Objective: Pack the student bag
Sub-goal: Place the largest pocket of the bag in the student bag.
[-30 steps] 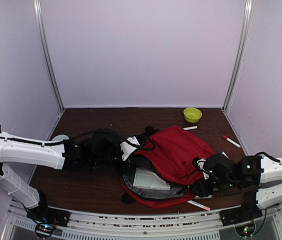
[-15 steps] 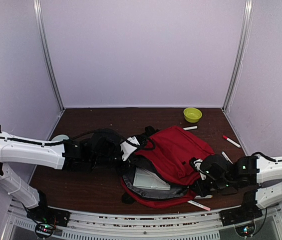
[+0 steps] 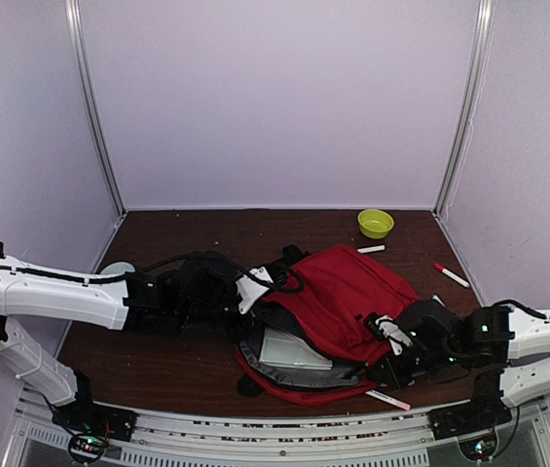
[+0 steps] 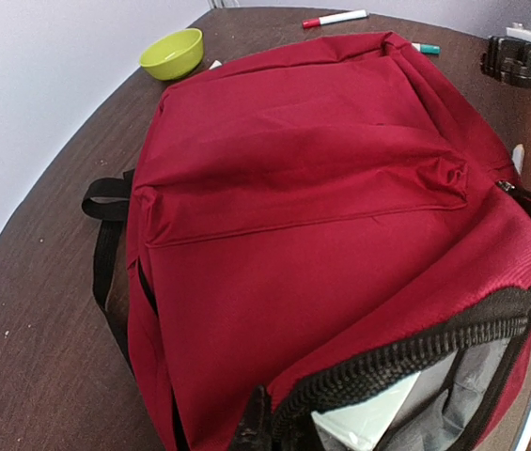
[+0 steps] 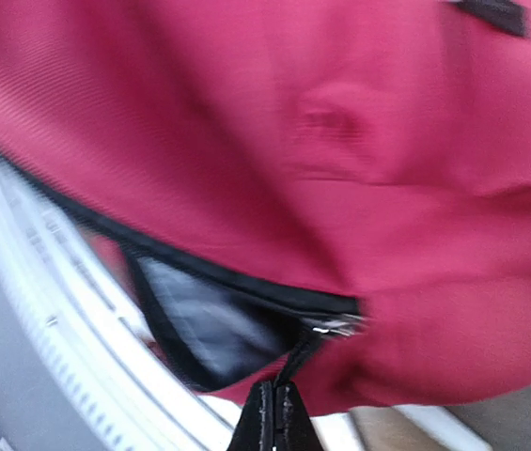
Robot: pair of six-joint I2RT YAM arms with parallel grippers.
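— Firstly, where does the student bag (image 3: 343, 292) lie?

— Lower centre of the top view, flat on the brown table (image 3: 177, 360). Its main compartment gapes toward the bottom edge of the frame, and a white book (image 3: 289, 348) shows against the grey lining.

— Right gripper (image 5: 274, 418)?

— At the bag's lower right corner. Its 2 fingers are pressed together on the black zipper pull (image 5: 295, 362), at the end of the zip.

— Left gripper (image 3: 255, 290)?

— At the bag's left edge, by the zip rim. Only 1 dark fingertip shows in its wrist view, so I cannot tell whether it grips.

— Other items?

— A green bowl (image 3: 375, 223) and a red marker (image 3: 451, 275) sit at upper right, both apart from the bag.
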